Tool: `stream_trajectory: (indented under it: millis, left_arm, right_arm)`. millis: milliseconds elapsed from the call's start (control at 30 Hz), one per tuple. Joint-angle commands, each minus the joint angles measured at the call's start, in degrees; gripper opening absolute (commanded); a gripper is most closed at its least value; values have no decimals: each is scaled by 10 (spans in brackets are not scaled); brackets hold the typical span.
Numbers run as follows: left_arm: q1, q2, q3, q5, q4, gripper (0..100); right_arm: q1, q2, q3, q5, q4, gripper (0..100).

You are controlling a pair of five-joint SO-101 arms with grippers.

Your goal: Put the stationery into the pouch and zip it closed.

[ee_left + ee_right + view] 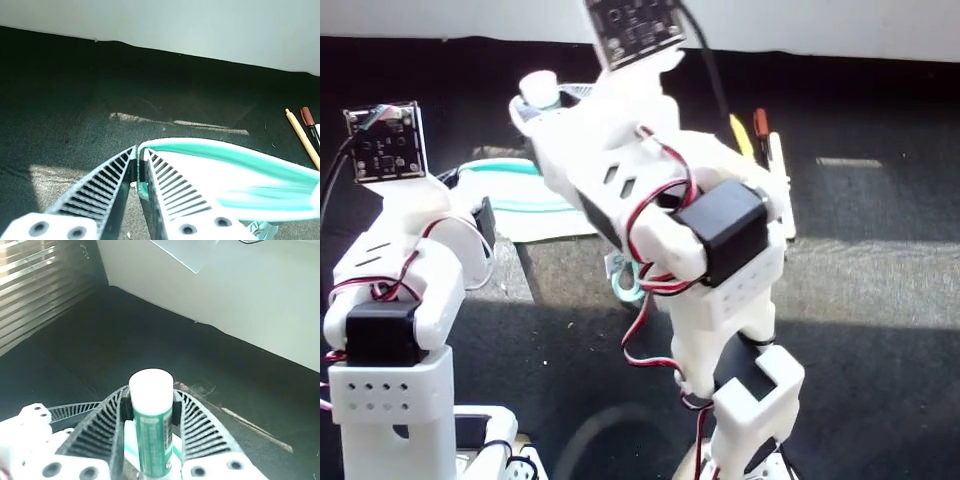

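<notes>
Closest in the high view: the right arm [720, 260], white links and a black motor, with red and black wires looped down its side. Leans away over the dark table [880, 290], which is crossed by a sunlit band. Beside it, nearly as close, the left arm [395, 290]. Farther out, the left gripper [136, 156], clenched on the rim of the pouch [225, 175] by its teal zipper. Lies flat on the table between the two arms, that white pouch [520, 208]. Beyond it, the right gripper [150, 401], clamped on a glue stick [150, 432] with its white cap up; held in the air near the pouch's far edge, glue stick [538, 86]. Farthest, pens [761, 125] side by side on the table, well apart from the pouch; also seen past the pouch, pens [301, 135]. Behind, a pale wall [200, 25].
</notes>
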Motion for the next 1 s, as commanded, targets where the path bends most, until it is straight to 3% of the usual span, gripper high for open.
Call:
stream_trajectory:
  millis: [0, 300, 533, 967]
  left_arm:
    - [-5, 7, 10, 27, -11, 9]
    - [-4, 7, 11, 32, -15, 9]
    - [-5, 7, 11, 30, -17, 9]
    - [-5, 73, -20, 30, -35, 9]
  right_arm:
    - [-8, 15, -3, -3, -16, 5]
    - [-2, 108, -7, -3, -102, 5]
    - [33, 155, -7, -3, -106, 5]
    - [32, 157, -8, -2, 22, 5]
